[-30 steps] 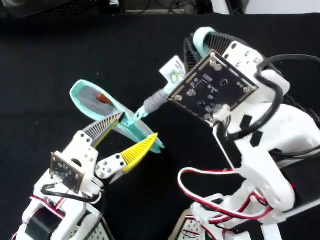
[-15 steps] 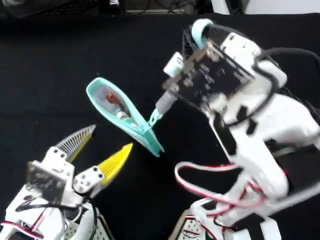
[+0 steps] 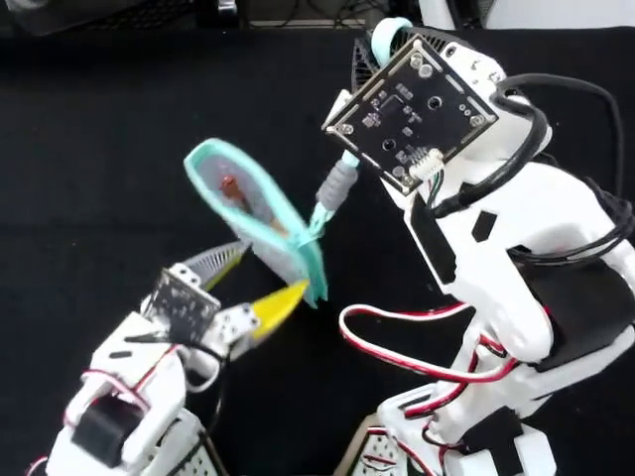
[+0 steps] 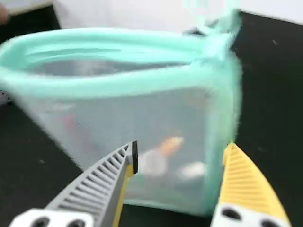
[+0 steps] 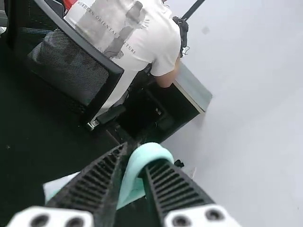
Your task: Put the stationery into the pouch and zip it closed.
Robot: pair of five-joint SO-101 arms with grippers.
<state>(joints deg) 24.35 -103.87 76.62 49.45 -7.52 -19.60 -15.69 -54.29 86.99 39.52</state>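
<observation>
A teal mesh pouch (image 3: 260,216) hangs tilted over the black table, mouth open toward the upper left. Stationery lies inside it, an orange-tipped piece (image 3: 230,185) among it. A teal strap with a grey cylindrical piece (image 3: 337,183) runs up from the pouch's corner to my right gripper (image 3: 389,42). That right gripper (image 5: 137,158) is shut on the teal strap loop (image 5: 147,153). My left gripper (image 3: 260,281) is open at the pouch's lower end. In the left wrist view the pouch (image 4: 132,90) fills the space ahead of my left gripper (image 4: 182,153), with stationery (image 4: 165,151) dimly seen through the mesh.
The right arm's body and its red and white cables (image 3: 397,347) fill the right side of the table. Bare black table (image 3: 89,159) lies to the left and behind the pouch. An office chair (image 5: 66,71) stands in the room beyond.
The right arm has lifted and swung the pouch more upright. The left gripper pulled back toward the front, then came forward to the pouch's lower end, still open.
</observation>
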